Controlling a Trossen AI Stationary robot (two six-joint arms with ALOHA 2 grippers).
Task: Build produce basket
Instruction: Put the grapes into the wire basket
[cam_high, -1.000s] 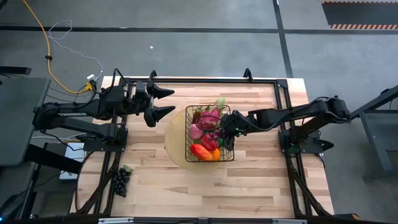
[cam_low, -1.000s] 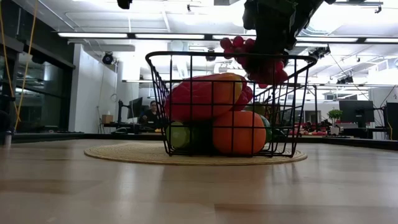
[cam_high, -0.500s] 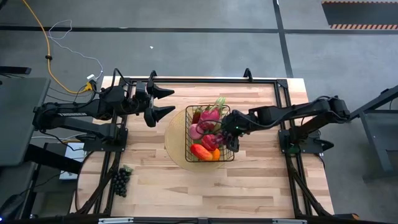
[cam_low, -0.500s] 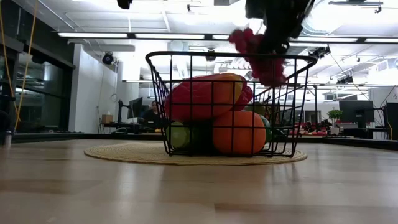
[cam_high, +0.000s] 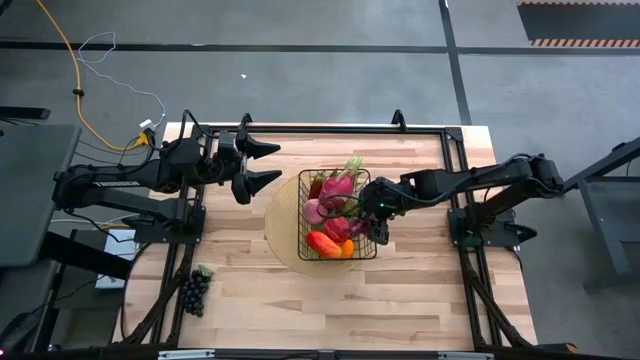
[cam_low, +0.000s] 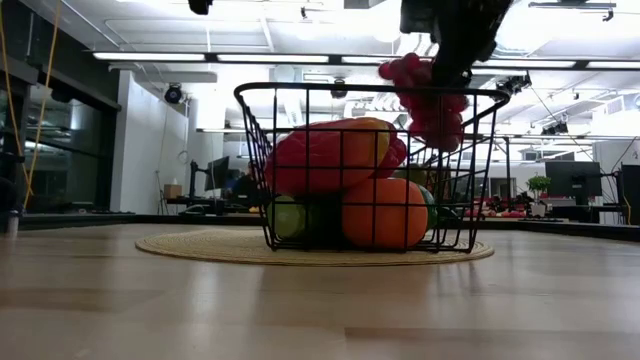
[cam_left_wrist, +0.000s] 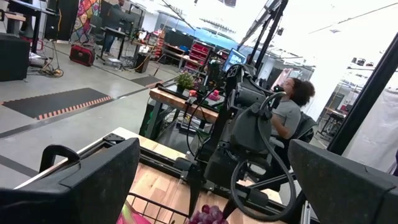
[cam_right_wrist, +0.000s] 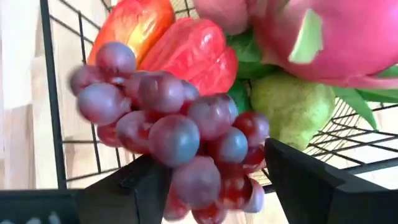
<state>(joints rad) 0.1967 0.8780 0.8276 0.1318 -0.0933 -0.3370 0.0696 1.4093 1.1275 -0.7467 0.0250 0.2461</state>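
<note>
Basket nearly full; red grapes going in, dark grapes left.

The right gripper (cam_high: 378, 211) hangs over the basket (cam_high: 303, 215), its fingers clamped on the red grapes (cam_right_wrist: 180, 146), which dangle at the rim, not yet let go. Peppers, a dragon fruit (cam_high: 337, 186) and an orange (cam_low: 385, 212) already lie inside. The dark grapes (cam_high: 193, 289) sit well apart near the table's front left corner, so one piece looks left. The left gripper (cam_high: 262, 165) waits with its fingers wide apart and empty.

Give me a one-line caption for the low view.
Right gripper dangles red grapes over the basket, already stacked with produce, on a round mat.
</note>
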